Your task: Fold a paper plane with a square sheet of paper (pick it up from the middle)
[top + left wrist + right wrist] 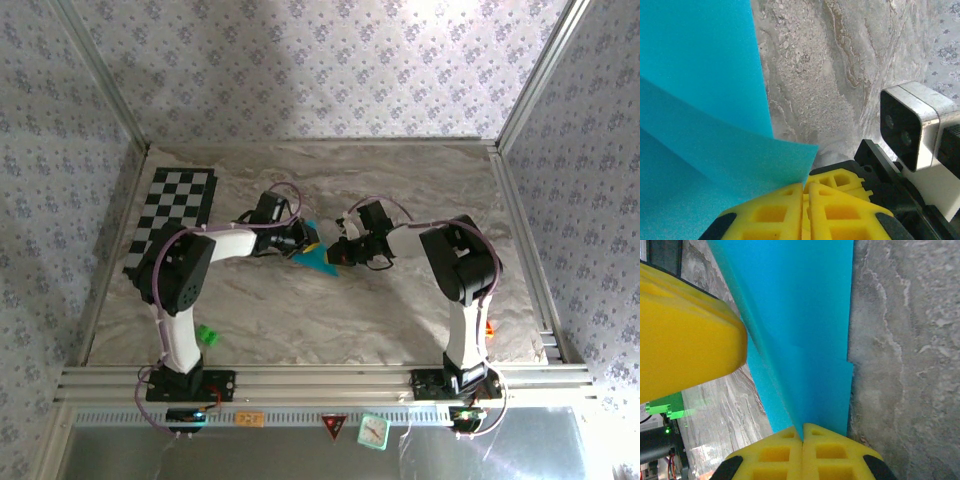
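The square sheet of paper [316, 257] is a creased, cyan-blue pointed shape between my two grippers above the middle of the table. My left gripper [302, 241] comes in from the left. In the left wrist view its yellow fingers [770, 212] are nearly together, and a corner of the paper [700, 110] runs into their gap, so the left gripper [805, 186] is closing on it. My right gripper [338, 254] meets it from the right. In the right wrist view the right gripper [802, 431] is shut on a raised fold of the paper [805, 325].
A black-and-white checkerboard mat [170, 215] lies at the back left. A small green block [207, 335] sits near the left arm's base and is also visible as the green block [667, 405]. The left gripper's yellow finger [685, 335] hangs close beside the paper. Metal frame rails edge the table.
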`<state>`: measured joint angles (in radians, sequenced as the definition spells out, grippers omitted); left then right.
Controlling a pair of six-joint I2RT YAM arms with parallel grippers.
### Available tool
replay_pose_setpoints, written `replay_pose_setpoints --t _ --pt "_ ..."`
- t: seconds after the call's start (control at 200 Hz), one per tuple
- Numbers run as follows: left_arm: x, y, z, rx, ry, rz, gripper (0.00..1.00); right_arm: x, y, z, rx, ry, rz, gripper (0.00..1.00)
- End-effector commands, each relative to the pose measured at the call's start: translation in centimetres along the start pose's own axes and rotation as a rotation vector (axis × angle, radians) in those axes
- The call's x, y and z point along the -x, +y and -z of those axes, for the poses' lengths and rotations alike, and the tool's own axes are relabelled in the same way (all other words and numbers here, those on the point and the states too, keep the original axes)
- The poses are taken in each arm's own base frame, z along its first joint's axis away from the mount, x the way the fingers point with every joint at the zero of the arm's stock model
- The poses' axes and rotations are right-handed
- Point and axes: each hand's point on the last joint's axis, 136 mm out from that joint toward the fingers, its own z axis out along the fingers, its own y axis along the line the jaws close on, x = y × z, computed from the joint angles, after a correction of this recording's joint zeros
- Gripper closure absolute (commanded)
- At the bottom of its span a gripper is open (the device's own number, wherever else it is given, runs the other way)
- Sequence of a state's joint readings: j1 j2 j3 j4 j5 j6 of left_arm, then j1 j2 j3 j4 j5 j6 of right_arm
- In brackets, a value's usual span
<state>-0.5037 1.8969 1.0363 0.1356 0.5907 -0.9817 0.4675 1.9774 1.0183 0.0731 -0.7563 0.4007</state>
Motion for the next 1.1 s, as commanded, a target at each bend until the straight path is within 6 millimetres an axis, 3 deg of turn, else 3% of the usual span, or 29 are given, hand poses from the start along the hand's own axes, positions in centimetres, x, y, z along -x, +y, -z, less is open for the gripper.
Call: replay_pose_setpoints --t 0.0,0.195,0.625,1.094 --pt "0.0 0.5 -0.4 -0.01 0.014 0.007 0.88 -1.3 -1.1 -0.5 -0.018 0.052 -0.061 0.94" --pt "-0.2 1.7 -0.6 0.033 0.02 0.025 0.91 -1.4 -1.0 -0.3 -0.019 0.056 -0.06 0.92" --pt "0.1 1.9 -1.1 0.043 0.029 0.028 0.91 -2.0 -0.5 0.9 -0.054 0.069 -0.031 0.83" --pt "0.2 1.7 -1.1 0.043 0.027 0.028 0.91 -4.3 -1.2 2.0 -0.098 0.119 -0.025 0.82"
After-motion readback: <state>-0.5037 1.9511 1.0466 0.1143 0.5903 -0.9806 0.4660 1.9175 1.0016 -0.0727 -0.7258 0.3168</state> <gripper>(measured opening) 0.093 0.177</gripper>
